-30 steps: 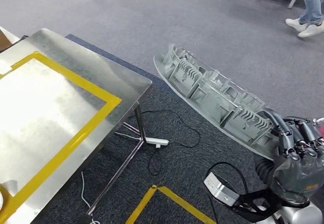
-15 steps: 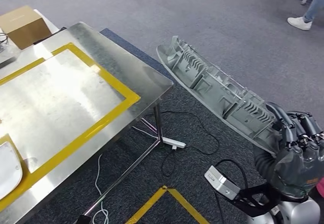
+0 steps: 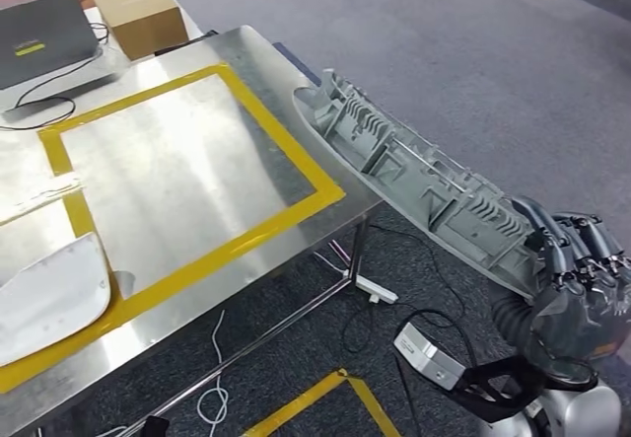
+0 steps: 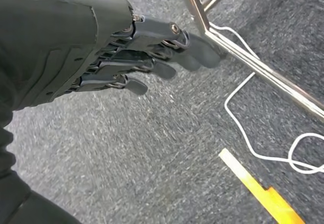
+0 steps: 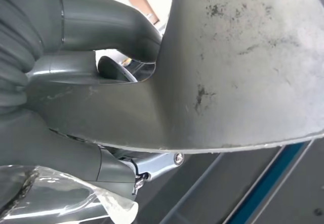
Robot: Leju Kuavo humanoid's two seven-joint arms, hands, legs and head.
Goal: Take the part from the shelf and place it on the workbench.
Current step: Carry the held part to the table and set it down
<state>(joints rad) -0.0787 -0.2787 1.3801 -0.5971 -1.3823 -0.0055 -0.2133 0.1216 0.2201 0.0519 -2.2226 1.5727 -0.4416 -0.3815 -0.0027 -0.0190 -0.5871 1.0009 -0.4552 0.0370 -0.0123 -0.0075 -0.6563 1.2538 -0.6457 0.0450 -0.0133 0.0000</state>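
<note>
A long grey ribbed part (image 3: 417,176) hangs in the air, gripped at its near end by my right hand (image 3: 573,284). Its far tip reaches over the right corner of the steel workbench (image 3: 245,47), which carries a yellow tape rectangle (image 3: 298,156). From the right wrist camera the part's smooth grey underside (image 5: 244,62) sits close against my hand (image 5: 76,82). My left hand (image 4: 126,57) hangs beside the workbench's metal leg (image 4: 198,11) above the carpet, fingers stretched out and holding nothing.
A laptop (image 3: 44,33) and a cardboard box (image 3: 141,13) sit at the bench's far end, a white panel (image 3: 48,294) at its near left. Cables (image 3: 216,388), a power strip (image 3: 376,291) and yellow floor tape (image 3: 319,398) lie on the carpet under the bench.
The whole view has swung, bringing the workbench nearer and more central. The part's far tip, earlier over the carpet, now overlaps the bench corner. My right hand keeps its grip.
</note>
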